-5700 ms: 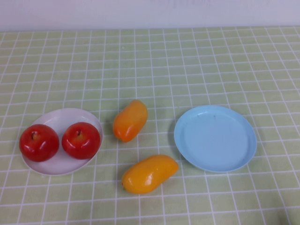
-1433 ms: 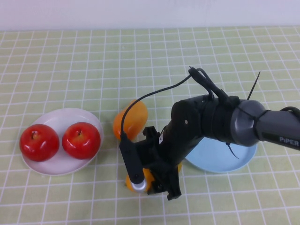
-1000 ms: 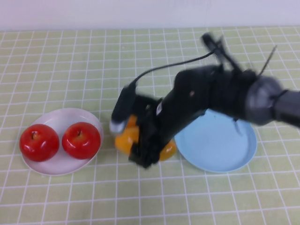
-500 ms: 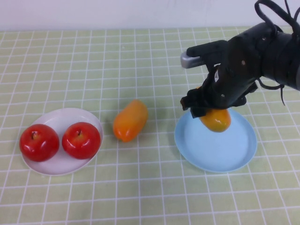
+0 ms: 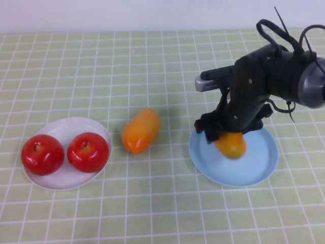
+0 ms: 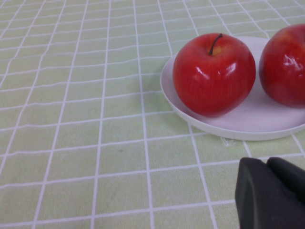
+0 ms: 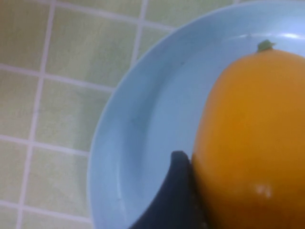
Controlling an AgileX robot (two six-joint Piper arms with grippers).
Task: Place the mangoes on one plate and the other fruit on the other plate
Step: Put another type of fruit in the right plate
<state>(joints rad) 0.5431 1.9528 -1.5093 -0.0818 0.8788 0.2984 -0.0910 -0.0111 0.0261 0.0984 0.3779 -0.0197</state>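
Observation:
My right gripper [image 5: 229,137] is opening to let go of one orange mango [image 5: 231,145] low over the left part of the light blue plate [image 5: 259,168]. In the right wrist view the mango [image 7: 252,143] fills the space beside a dark finger [image 7: 174,200], above the blue plate [image 7: 143,119]. The second mango [image 5: 141,130] lies on the cloth between the plates. Two red apples [image 5: 42,154] [image 5: 88,152] sit on the white plate [image 5: 66,127]. My left gripper [image 6: 268,164] shows only in its wrist view, shut and empty, near the white plate [image 6: 238,126] and an apple [image 6: 213,74].
The table has a green checked cloth [image 5: 152,66], and a white wall runs along the far edge. The right arm's dark body and cables [image 5: 274,71] reach in from the right above the blue plate.
My right gripper picked the nearer mango up from the cloth, carried it right to the blue plate, and has lowered it a little in the last half second.

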